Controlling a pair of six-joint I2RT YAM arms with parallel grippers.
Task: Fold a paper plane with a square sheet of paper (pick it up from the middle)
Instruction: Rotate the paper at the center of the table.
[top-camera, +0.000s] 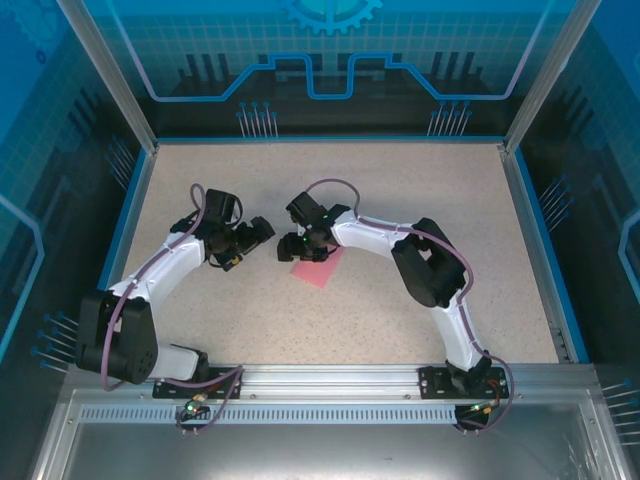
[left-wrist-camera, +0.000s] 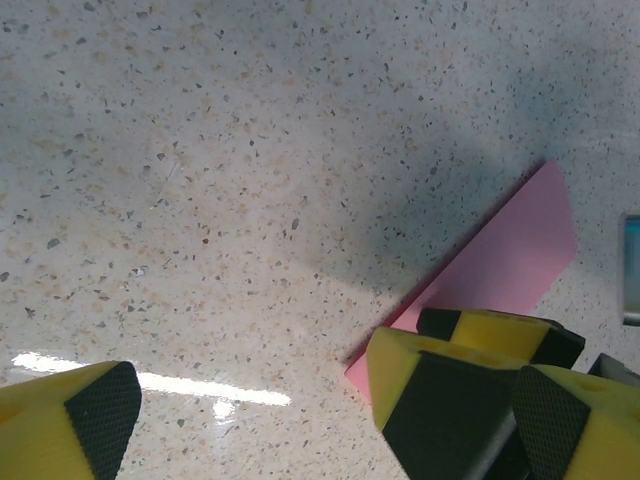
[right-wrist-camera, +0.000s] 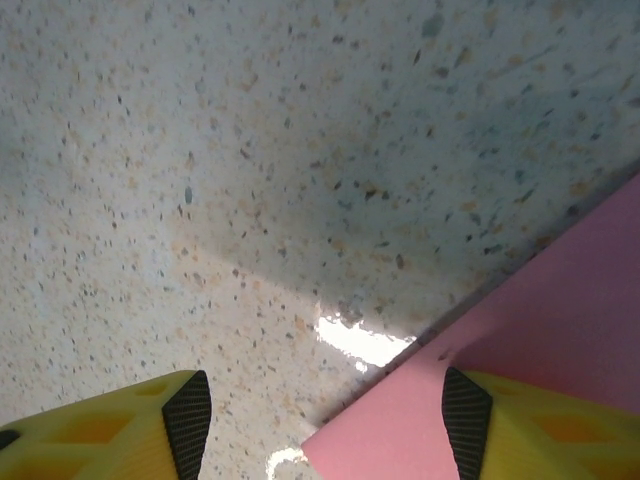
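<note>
Paper sheet (top-camera: 320, 270) on table (top-camera: 420, 190), beneath right gripper (top-camera: 303, 243); left gripper (top-camera: 262, 232) beside.

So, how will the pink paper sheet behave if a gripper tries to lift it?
The sheet lies flat on the speckled table with hardly any edge thickness, so it is probably light and floppy. Pushed across that glossy surface, it would likely slide or buckle.

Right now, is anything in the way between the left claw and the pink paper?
Yes. The right gripper hangs over the side of the square sheet of paper that faces the left gripper, crowding that approach. Otherwise just bare table lies between them.
</note>
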